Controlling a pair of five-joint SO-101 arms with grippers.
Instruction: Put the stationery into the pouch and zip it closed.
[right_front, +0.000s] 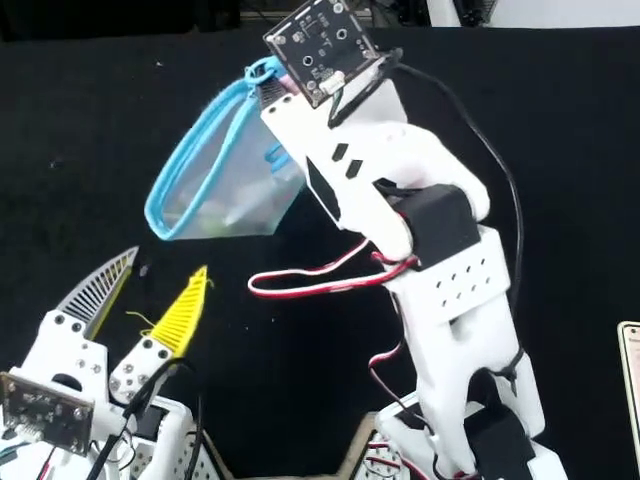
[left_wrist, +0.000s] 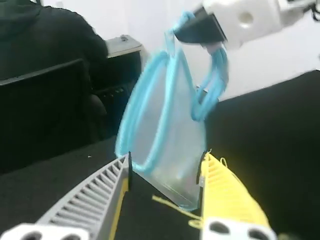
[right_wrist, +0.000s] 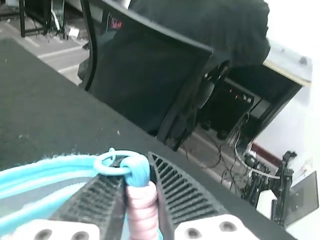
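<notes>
High over the black table: the right arm, stretched up and forward from its base at the near edge, elbow bent, wrist tipped toward the far left. At its end, the right gripper, clamped tight on one end of the pouch, right where a small blue loop sticks out from the zip rim. Between the black ribbed fingers, pinched alongside the blue rim, a pink ribbed piece; cannot tell what it is.

Hanging from that grip and clear of the table, the pouch itself: tilted, blue-edged mouth gaping wide toward the near left, clear body sagging below. Contents too blurred to make out.

Low at the near-left corner, the left arm, folded close to its base and aimed up toward the open mouth. Left gripper about half open and holding nothing, with a grey finger on one side and a yellow finger on the other. Tips near the pouch's lower corner, no contact visible.
</notes>
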